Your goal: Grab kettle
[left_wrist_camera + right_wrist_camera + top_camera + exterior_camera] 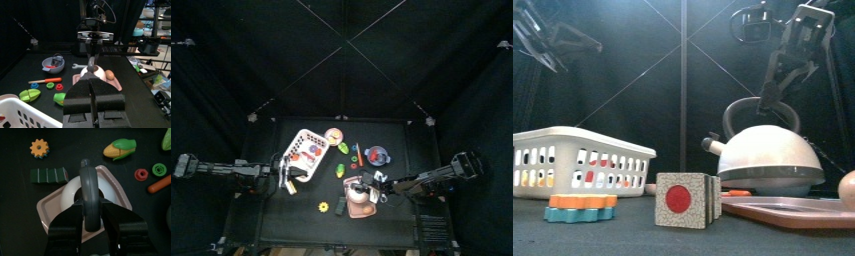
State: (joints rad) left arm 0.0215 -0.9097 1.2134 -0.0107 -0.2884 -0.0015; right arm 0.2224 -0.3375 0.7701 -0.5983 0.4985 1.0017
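The small rounded whitish-grey toy kettle [75,195] was held up above the salmon-pink rectangular board [113,188], its dark arched handle [88,188] standing up over the body. The right gripper [89,208] had its two black jaws on either side of that handle, closed in against it, so it had hold of the kettle by the handle and was only partly open.

Just beside the board lay a dark green ribbed block [49,175], and a little beyond that an orange toothed gear [39,148]. Off the board's other side were a toy corn cob in green husk [121,148], a small red ring [141,174] and a green nut-shaped piece [159,169].

A white slatted basket [580,158] stood well apart from the board. The left gripper [92,70] hung near the basket; its jaws were shut.
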